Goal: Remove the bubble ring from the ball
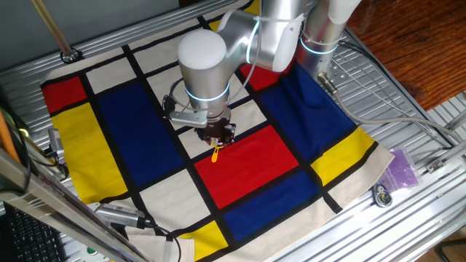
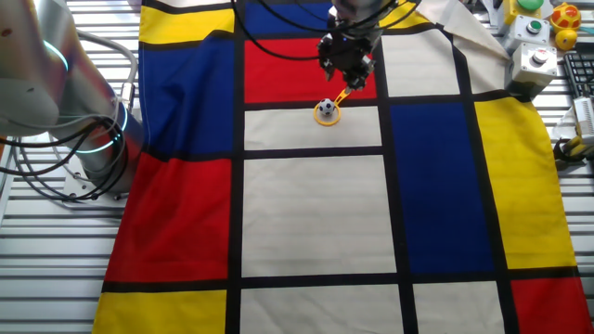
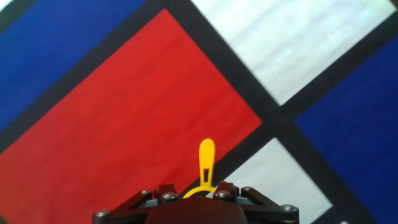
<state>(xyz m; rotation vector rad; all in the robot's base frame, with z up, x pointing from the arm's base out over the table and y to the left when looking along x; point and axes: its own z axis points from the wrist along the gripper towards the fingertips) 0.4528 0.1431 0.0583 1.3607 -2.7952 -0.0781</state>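
The yellow-orange bubble ring (image 2: 326, 118) lies on the checked cloth with its loop around the small black-and-white ball (image 2: 326, 109), at the border of a red and a white panel. Its handle (image 2: 340, 95) points towards my gripper (image 2: 348, 76), which hangs just above it. In one fixed view only the handle (image 1: 215, 153) pokes out below the gripper (image 1: 218, 137), and the ball is hidden. In the hand view the handle (image 3: 206, 160) points away and the loop's arc (image 3: 198, 189) shows between the two jaw knuckles, which stand apart. The ball is hidden there.
The coloured cloth (image 2: 316, 213) covers the metal table. Button boxes and small toys (image 2: 538, 37) stand at one corner. A purple bag (image 1: 402, 169) and a metal tool (image 1: 120, 215) lie at the cloth's edges. The arm's base and cables (image 2: 65, 121) stand beside the cloth.
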